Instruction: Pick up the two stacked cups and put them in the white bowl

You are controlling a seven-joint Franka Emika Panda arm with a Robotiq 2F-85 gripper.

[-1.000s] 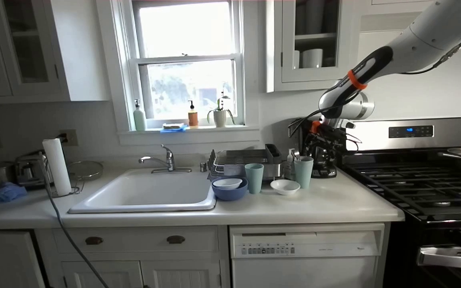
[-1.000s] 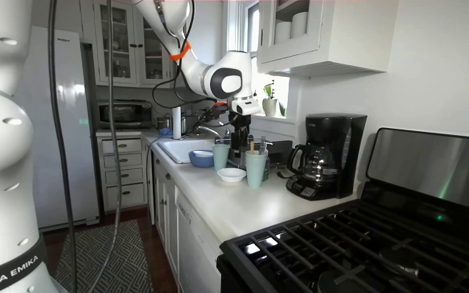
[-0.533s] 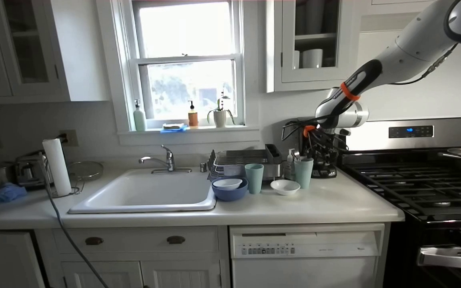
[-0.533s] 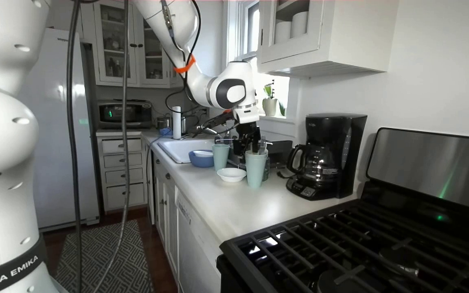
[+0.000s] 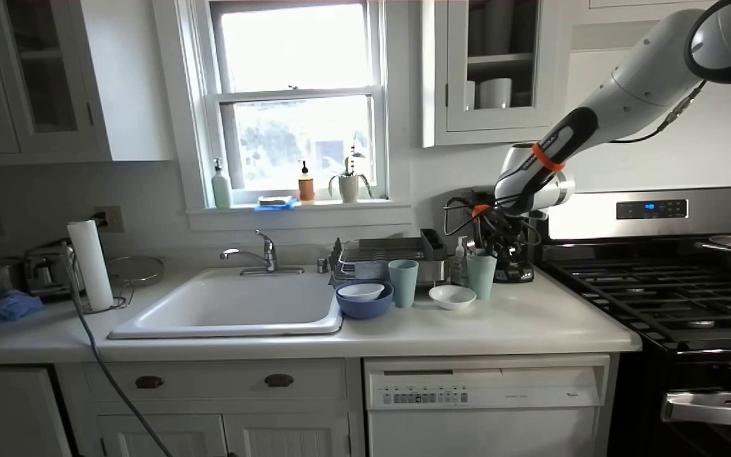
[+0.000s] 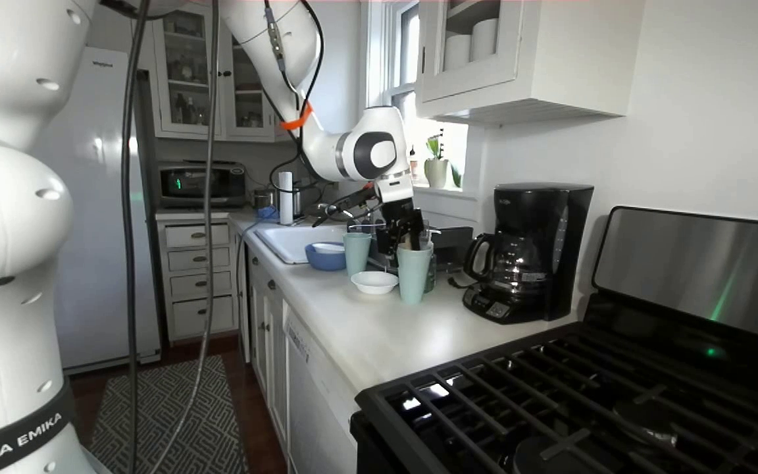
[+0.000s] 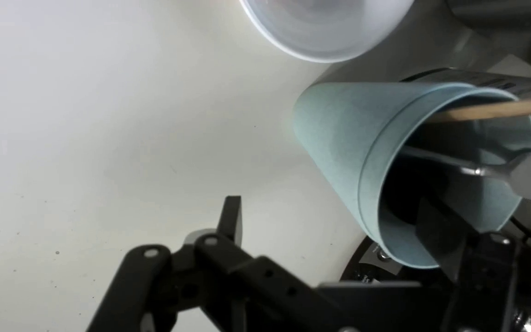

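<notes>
The two stacked cups [image 7: 348, 129] are pale blue-green, nested and upright, with a wooden handle and a metal utensil inside. They show in both exterior views [image 5: 481, 279] [image 6: 413, 276]. The white bowl [image 7: 330, 32] stands beside them, also seen in both exterior views [image 5: 452, 297] [image 6: 374, 284]. My gripper [image 7: 337, 223] is open and empty at the cups' rim. In the wrist view one finger overlaps the cup mouth and the other is over bare counter, with the cup wall between them. I cannot tell whether the finger is inside or touching. In an exterior view the gripper [image 6: 401, 242] partly hides the utensils.
A single teal cup [image 5: 403, 284] and a blue bowl [image 5: 365, 309] holding a small white bowl [image 5: 360, 292] stand by the sink [image 5: 226, 330]. A dish rack [image 5: 384, 251] is behind. A black coffee maker [image 6: 524, 263] and the stove [image 6: 550, 408] are on the other side.
My gripper has moved down to the stacked cups' rim and has tilted. The cups and bowls have not visibly moved.
</notes>
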